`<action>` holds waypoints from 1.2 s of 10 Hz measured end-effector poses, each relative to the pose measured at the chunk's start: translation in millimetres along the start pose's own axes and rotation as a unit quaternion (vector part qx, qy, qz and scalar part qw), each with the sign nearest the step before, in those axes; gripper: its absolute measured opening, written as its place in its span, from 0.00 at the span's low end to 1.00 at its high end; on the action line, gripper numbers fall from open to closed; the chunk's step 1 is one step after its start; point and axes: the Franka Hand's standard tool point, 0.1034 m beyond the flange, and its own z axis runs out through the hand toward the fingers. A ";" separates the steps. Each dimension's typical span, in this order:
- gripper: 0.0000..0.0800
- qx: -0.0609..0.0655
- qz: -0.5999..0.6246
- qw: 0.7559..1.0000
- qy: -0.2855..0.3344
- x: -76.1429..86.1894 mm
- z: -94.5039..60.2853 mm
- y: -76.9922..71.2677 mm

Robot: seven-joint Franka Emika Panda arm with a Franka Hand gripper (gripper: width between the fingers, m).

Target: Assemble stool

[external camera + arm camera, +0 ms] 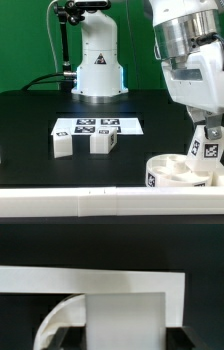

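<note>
We look over a black table (pixel 30 110) with the marker board (pixel 97 125) near its middle. At the board's 7 o'clock lies a leg block (pixel 63 146), at its 6 o'clock a 2nd leg block (pixel 102 142). The seat disc (pixel 180 172) sits at the exterior view's 4 o'clock. The gripper (pixel 205 145) hangs just above it, clamped on a 3rd leg block (pixel 125 314).

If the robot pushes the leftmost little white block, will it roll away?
Probably not. The leg block looks chunky with flat faces, so it should slide rather than roll. It sits low and wide, so tipping seems unlikely. It looks like hard plastic, likely stiff and fairly light.
</note>
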 end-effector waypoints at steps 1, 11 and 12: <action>0.72 0.000 -0.005 1.000 0.000 -0.4 0.1 0.1; 0.81 -0.010 -0.378 0.926 0.002 -8.9 -4.6 -8.7; 0.81 -0.014 -0.423 0.906 0.006 -8.8 -4.2 -8.4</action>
